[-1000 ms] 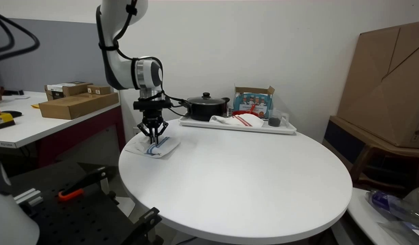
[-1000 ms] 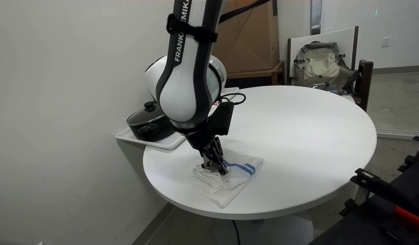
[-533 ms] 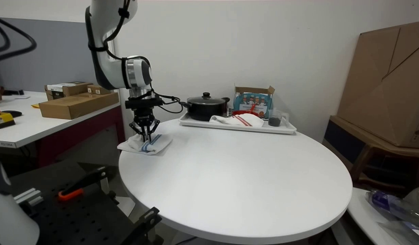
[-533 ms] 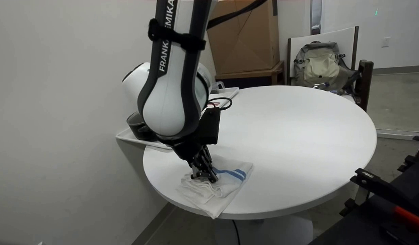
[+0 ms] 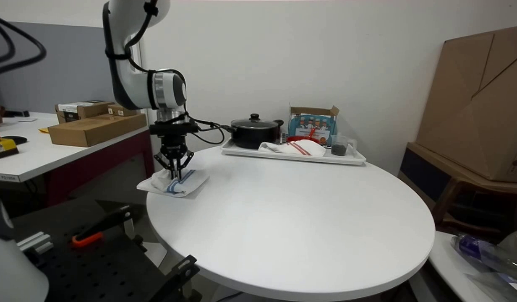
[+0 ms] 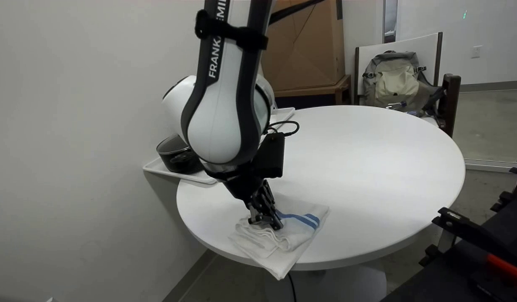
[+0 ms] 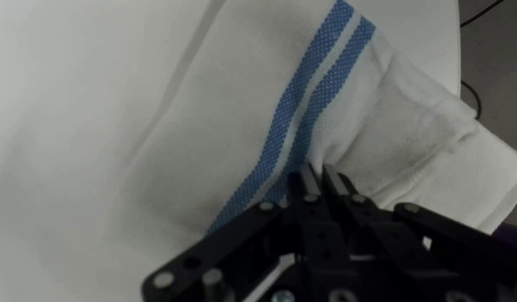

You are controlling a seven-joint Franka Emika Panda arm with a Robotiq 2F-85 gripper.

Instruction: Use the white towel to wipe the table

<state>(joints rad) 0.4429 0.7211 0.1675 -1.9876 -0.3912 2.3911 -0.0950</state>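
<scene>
The claw [image 7: 322,178] points down, drawn narrow, and pinches a fold of the white towel [image 6: 298,241] beside its two blue stripes. The towel lies rumpled and folded at the rim of the round white surface [image 5: 292,222], one corner jutting past the edge in both exterior views. By the wall [image 5: 300,63], a white tray [image 5: 279,157] bears a lidded black pot [image 5: 253,136], a red-striped white cloth [image 5: 294,148] and a clear handled cup [image 5: 340,147].

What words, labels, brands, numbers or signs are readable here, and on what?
"FRANKA", "EMI": robot arm; strap and picture edge hide part.
Side table: edge label too blurred.
Blue box: print too small.
Big cardboard box: marks too small.
Parcels: labels too small.
Black bracket: mark too small.
Green mark at back: too small.
</scene>
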